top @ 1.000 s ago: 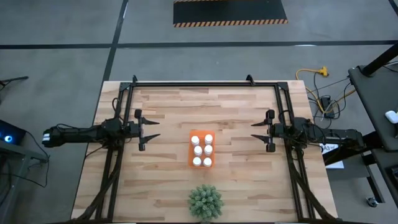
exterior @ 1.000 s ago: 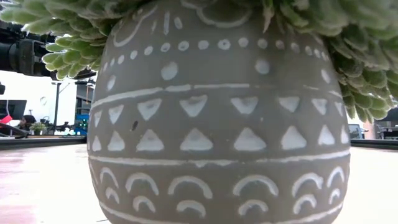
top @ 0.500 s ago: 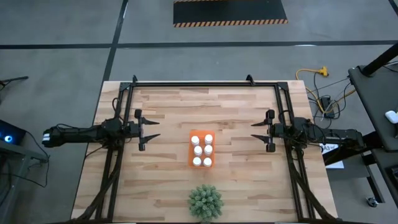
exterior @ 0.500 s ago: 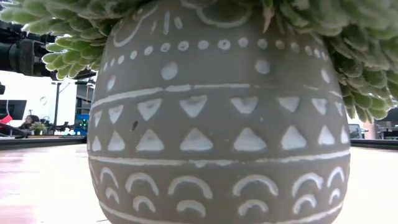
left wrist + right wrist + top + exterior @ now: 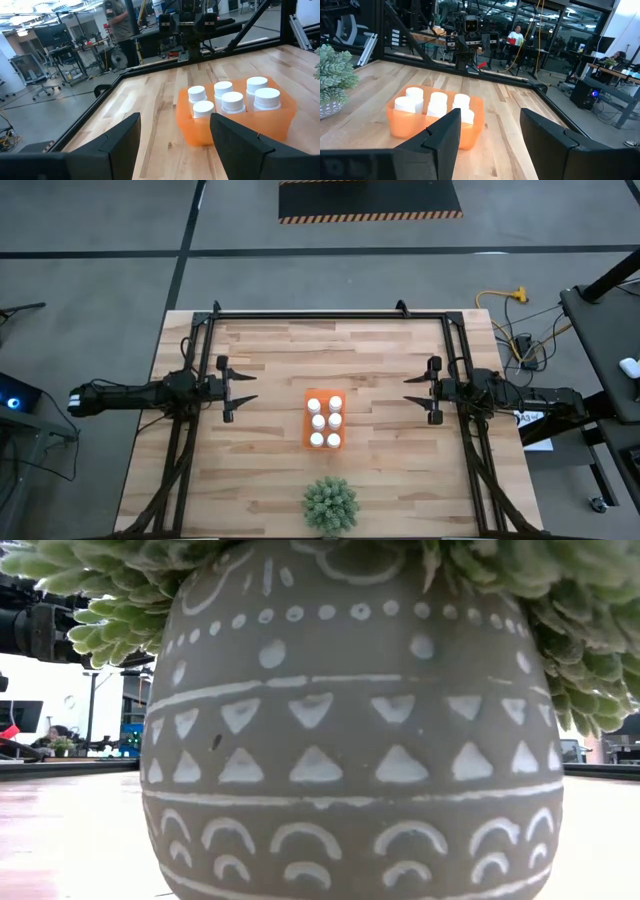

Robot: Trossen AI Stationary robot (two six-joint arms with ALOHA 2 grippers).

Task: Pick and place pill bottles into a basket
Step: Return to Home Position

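The orange basket (image 5: 324, 419) stands on the table's middle, its long side running near to far. Several white pill bottles (image 5: 325, 421) stand upright inside it, in two rows; they also show in the left wrist view (image 5: 231, 99) and the right wrist view (image 5: 436, 104). My left gripper (image 5: 243, 388) is open and empty, left of the basket and above the table. My right gripper (image 5: 410, 389) is open and empty, right of the basket. Both point at the basket.
A green spiky plant (image 5: 330, 505) in a grey patterned pot (image 5: 350, 740) stands at the near edge, in front of the basket, and fills the low view. A black frame (image 5: 330, 313) runs round the table top. People show in the room beyond (image 5: 514, 36).
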